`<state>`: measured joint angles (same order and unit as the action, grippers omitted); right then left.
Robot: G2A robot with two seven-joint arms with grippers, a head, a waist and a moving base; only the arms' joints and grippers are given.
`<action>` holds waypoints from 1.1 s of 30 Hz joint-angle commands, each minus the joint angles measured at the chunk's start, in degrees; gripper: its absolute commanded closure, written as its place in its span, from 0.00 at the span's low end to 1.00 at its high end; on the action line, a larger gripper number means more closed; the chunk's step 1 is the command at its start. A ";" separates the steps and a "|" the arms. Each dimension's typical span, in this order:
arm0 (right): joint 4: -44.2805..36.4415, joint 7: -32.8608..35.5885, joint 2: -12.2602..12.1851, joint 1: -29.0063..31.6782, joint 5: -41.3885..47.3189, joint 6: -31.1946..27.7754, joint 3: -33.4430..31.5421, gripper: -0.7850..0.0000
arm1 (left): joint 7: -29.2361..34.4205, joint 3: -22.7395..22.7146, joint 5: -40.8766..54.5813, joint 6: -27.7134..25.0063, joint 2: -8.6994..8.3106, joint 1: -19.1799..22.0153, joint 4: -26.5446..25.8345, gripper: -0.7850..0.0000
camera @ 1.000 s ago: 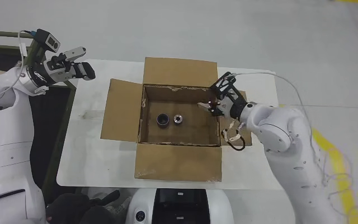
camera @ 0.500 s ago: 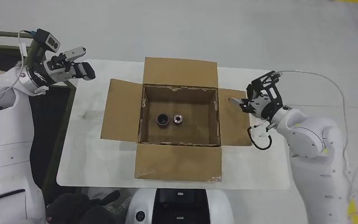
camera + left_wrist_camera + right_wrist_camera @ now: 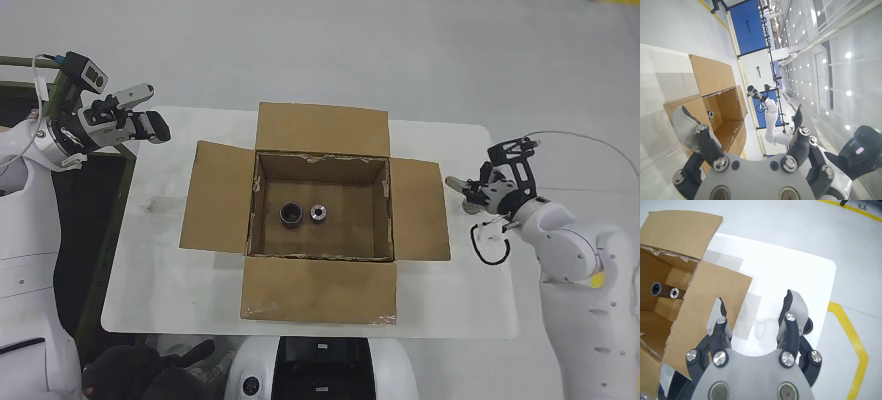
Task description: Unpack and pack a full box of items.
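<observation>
An open cardboard box [image 3: 317, 270] stands in the middle of the white table, all its flaps folded out. Inside lie a dark ring-shaped part [image 3: 291, 213] and a small silvery part [image 3: 318, 212], side by side; the right wrist view shows them as a dark tube [image 3: 655, 288] and a silver disc [image 3: 674, 293]. My right gripper [image 3: 468, 190] hangs open over the table to the right of the box's right flap [image 3: 715, 298], nothing between its fingers [image 3: 791, 306]. My left gripper [image 3: 140, 112] is open and empty, held high off the table's far left corner.
The white table [image 3: 160, 260] has bare surface left of the box, and also on the right [image 3: 795, 268]. A dark cart edge [image 3: 100, 250] runs along the table's left side. Yellow floor tape [image 3: 855, 336] lies beyond the table's right edge.
My right gripper has drawn back out of the box and moved right, past the right flap, to the table's right side. The left arm has stayed still.
</observation>
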<state>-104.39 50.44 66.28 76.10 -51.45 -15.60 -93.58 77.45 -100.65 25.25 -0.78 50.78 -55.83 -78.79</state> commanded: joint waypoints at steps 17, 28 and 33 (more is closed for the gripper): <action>11.60 -0.49 -1.21 -2.39 -2.96 1.67 -1.10 0.14 | 0.00 0.00 0.00 0.00 0.00 0.00 0.00 0.00; 16.87 -0.92 -1.52 -4.36 -4.13 4.51 0.09 0.00 | 0.00 0.00 0.00 0.00 0.00 0.00 0.00 0.00; 19.49 0.40 -1.60 -6.03 -4.16 4.62 1.57 0.00 | 0.00 0.00 0.00 0.00 0.00 0.00 0.00 0.00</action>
<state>-85.41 50.56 64.68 70.45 -55.62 -10.98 -92.37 77.45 -100.65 25.25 -0.78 50.78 -55.82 -78.79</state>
